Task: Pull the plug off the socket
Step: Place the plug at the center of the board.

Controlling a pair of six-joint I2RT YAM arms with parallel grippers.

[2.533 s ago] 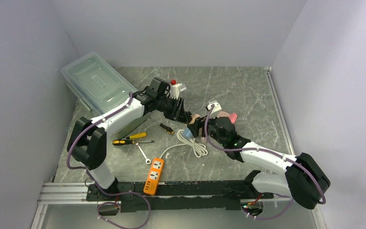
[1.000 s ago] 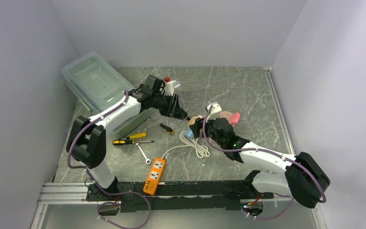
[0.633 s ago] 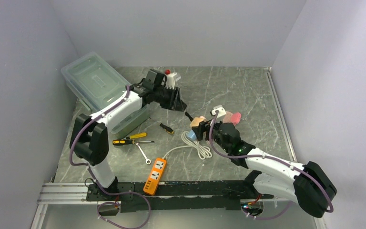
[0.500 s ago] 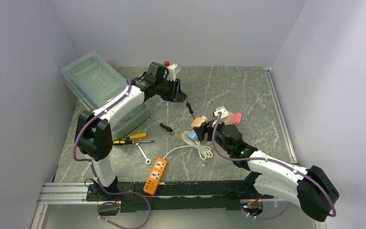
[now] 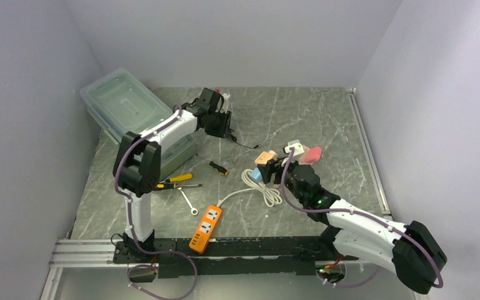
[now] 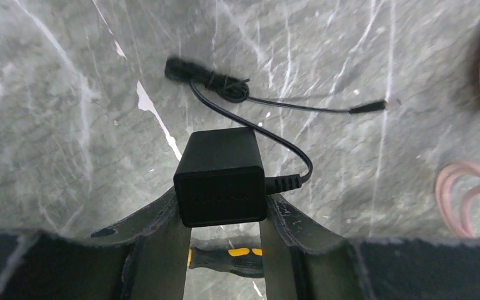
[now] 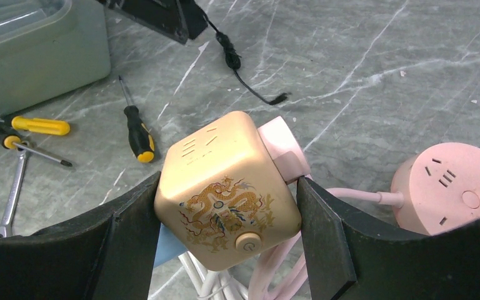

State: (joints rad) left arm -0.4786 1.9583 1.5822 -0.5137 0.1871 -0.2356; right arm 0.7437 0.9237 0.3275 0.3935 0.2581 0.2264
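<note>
My left gripper (image 5: 225, 122) (image 6: 222, 209) is shut on a black plug block (image 6: 220, 175), held above the table at the back left. Its thin black cable (image 6: 275, 103) hangs loose and trails onto the marble (image 5: 241, 143). My right gripper (image 5: 274, 169) (image 7: 228, 209) is shut on a gold cube socket (image 7: 225, 169) (image 5: 264, 157) with a dragon print and a round button. A pink plug (image 7: 284, 150) sits in the cube's side. The black plug and the cube are well apart.
A pink round socket (image 7: 453, 181) (image 5: 312, 154) and a blue one (image 5: 295, 147) lie beside the cube. A white coiled cable (image 5: 259, 184) leads to an orange power strip (image 5: 204, 228). Screwdrivers (image 5: 170, 181) (image 5: 219, 168), a wrench (image 5: 189, 204) and a clear bin (image 5: 128, 109) lie left.
My left gripper has pulled the black plug away from the cube socket, toward the back left. My right gripper has drawn the cube slightly right and nearer.
</note>
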